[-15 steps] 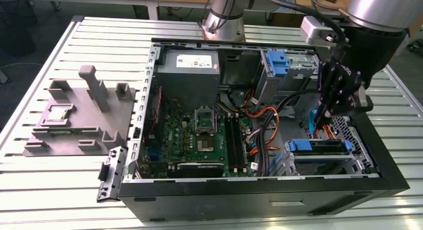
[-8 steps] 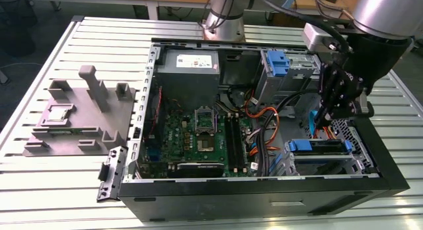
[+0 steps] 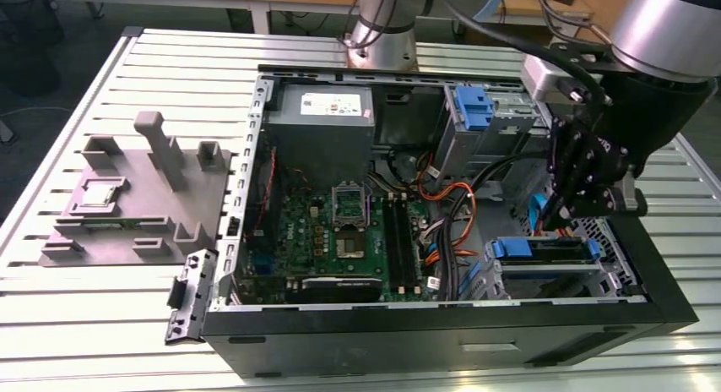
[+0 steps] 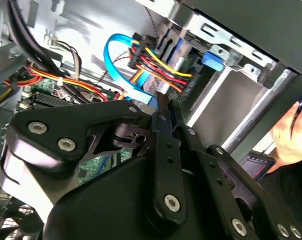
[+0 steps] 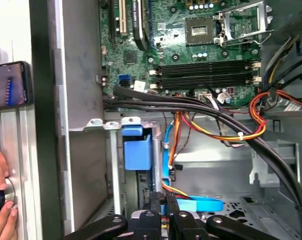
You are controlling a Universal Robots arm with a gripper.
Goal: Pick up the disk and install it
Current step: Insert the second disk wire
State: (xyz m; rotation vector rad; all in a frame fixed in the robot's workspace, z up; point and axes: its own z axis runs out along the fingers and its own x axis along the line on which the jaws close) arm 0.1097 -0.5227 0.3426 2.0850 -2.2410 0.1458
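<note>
- The disk (image 3: pixel 543 250) — silver-grey with blue rails — sits in the case's (image 3: pixel 659 278) lower bay.
- The gripper (image 3: pixel 586 208) hangs above it; fingers (image 4: pixel 163 112) closed on the blue cable.

Gripper (image 3: pixel 588 208) blocks far part of drive bay. Fingertips hidden behind own black links in both wrist views. Hand (image 5: pixel 0 200) cut off by picture edge. Phone (image 5: pixel 10 84) screen too blurry to tell.
</note>
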